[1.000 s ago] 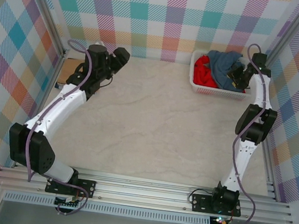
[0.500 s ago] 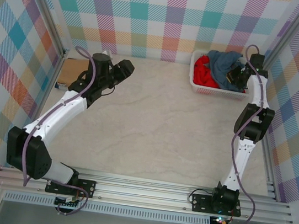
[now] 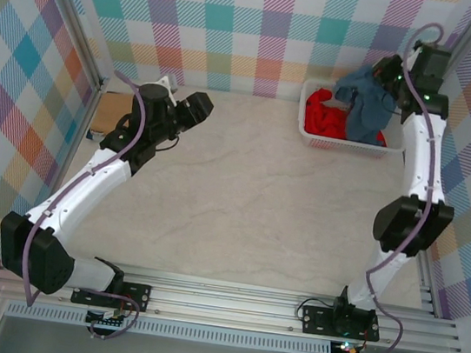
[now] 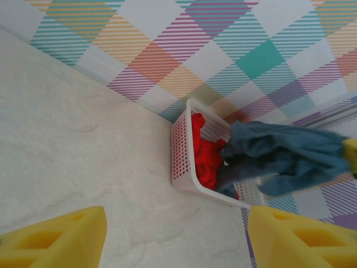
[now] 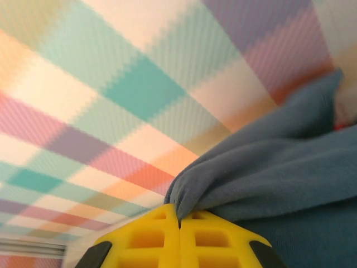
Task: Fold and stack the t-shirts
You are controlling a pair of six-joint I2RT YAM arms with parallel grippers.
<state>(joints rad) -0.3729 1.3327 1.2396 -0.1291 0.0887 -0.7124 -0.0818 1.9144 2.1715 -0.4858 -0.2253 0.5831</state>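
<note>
Two shirts sit at the far right corner of the table [image 3: 250, 196]. The right gripper [image 3: 392, 76] is raised above the white slotted basket [image 3: 345, 145], close to the checked wall [image 3: 266, 23]. Its yellow fingers are pressed together on a fold of the slate blue t-shirt [image 3: 364, 102]. In the right wrist view, the cloth bunches right at the fingertips of that gripper [image 5: 179, 222] and spreads away to the right of them.

The blue shirt hangs from that pinch in a loose drape. Its lower folds reach down into the basket beside the red t-shirt [image 3: 321, 114], which lies crumpled in the basket's left half. Whether the blue cloth has fully left the basket cannot be told.

The left gripper [image 3: 194, 107] hovers over the table's far left part, well apart from the basket and both shirts. Its jaws stand wide with nothing between them. From the left wrist, this gripper [image 4: 178, 234] looks across bare table toward the basket [image 4: 181, 151], the red shirt [image 4: 203, 159] and the hanging blue one [image 4: 284, 156].
</note>
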